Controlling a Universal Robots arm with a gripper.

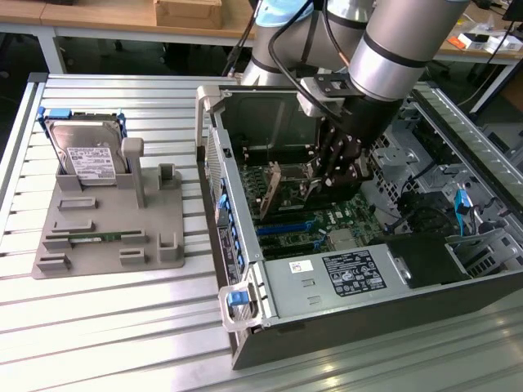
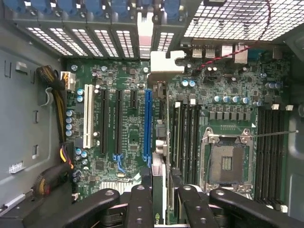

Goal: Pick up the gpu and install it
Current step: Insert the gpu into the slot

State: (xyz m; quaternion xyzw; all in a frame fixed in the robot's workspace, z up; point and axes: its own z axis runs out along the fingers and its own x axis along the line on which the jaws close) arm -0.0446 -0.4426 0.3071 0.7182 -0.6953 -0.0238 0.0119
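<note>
My gripper (image 1: 331,181) reaches down into the open computer case (image 1: 327,327) and is shut on the gpu (image 1: 276,189), which stands upright on its edge over the motherboard. In the wrist view the black fingers (image 2: 137,204) clamp the gpu (image 2: 160,156), seen edge-on as a thin strip. It runs from my gripper (image 2: 159,202) to its silver end bracket (image 2: 164,61) at the case's rear slot openings. The card lies along the long blue slot (image 2: 148,126), very slightly to one side of it. Whether it is seated I cannot tell.
A silver hard drive (image 1: 86,155) stands in a grey holder (image 1: 106,237) at the exterior view's left, with a narrow green memory stick (image 1: 98,238) lying on it. Inside the case are the processor socket (image 2: 227,161), memory slots (image 2: 187,137) and a cable bundle (image 2: 59,118).
</note>
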